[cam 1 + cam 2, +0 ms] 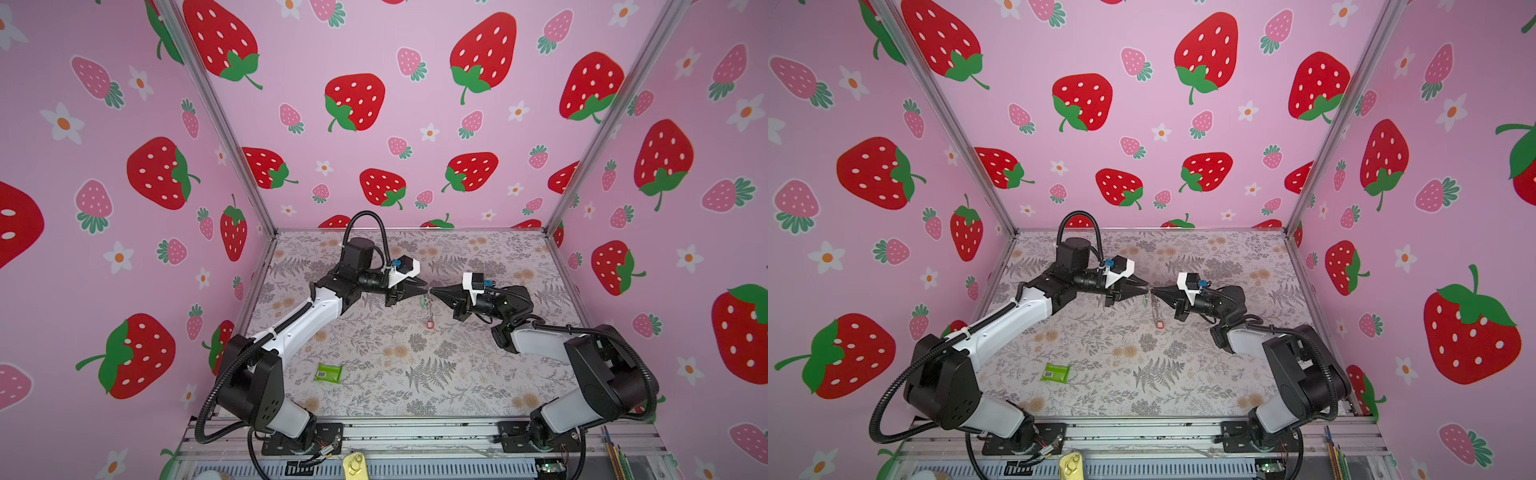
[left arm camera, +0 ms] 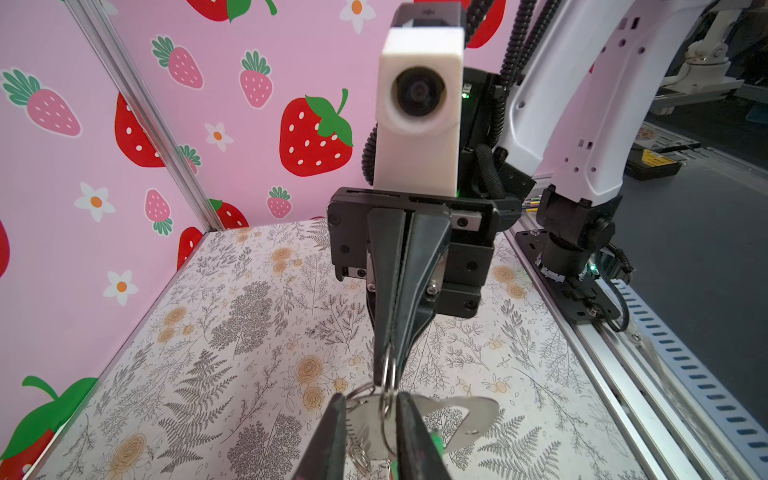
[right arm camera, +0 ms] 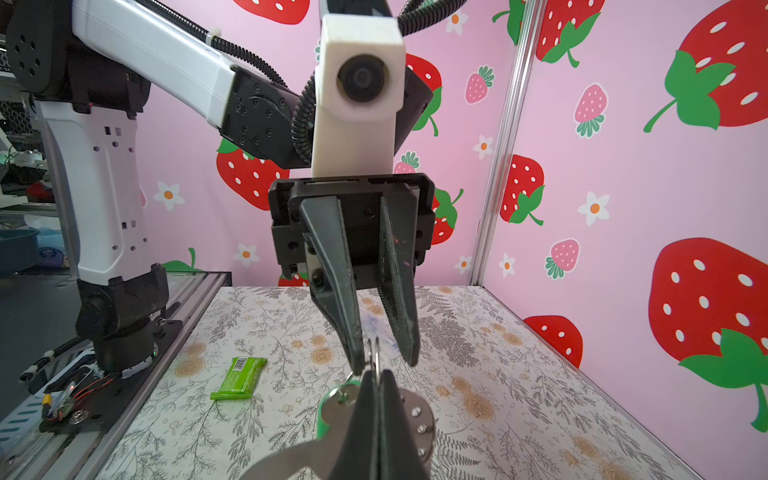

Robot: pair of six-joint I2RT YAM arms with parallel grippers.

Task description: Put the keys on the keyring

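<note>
On the left of both top views, one white-and-black arm reaches in over the table [image 1: 478,374], whose flat top is printed with grey ferns and tan blooms; near its front edge, left of the middle, lies one green packet [image 1: 328,372], glossy and crinkled, with a white barcode label. Further right, above the middle of the table, the left gripper [image 1: 424,287] points its two black wedge-shaped fingers at the other arm; in the right wrist view those fingers [image 3: 336,291] stand a little apart, ribbed on their inner faces, with a thin wire ring [image 3: 376,353] upright between their tips; one tip looks to touch the ring, the other stands clear of it, so nothing is clamped there. Below the tips a small bunch hangs free in the air: one green tag [image 1: 422,302], oblong and smooth; one short chain [image 1: 428,312] of small silver rings, too fine to count; one red oval loop [image 1: 430,324] at the bottom, well above the table. The left wrist view shows a flat, dull silver metal plate [image 2: 461,415] with a cut-out among the rings. Tip to tip with the left one, the right gripper [image 1: 433,291] has its two fingers pressed together, pinching the wire ring; behind it the second arm bends back to the right.
</note>
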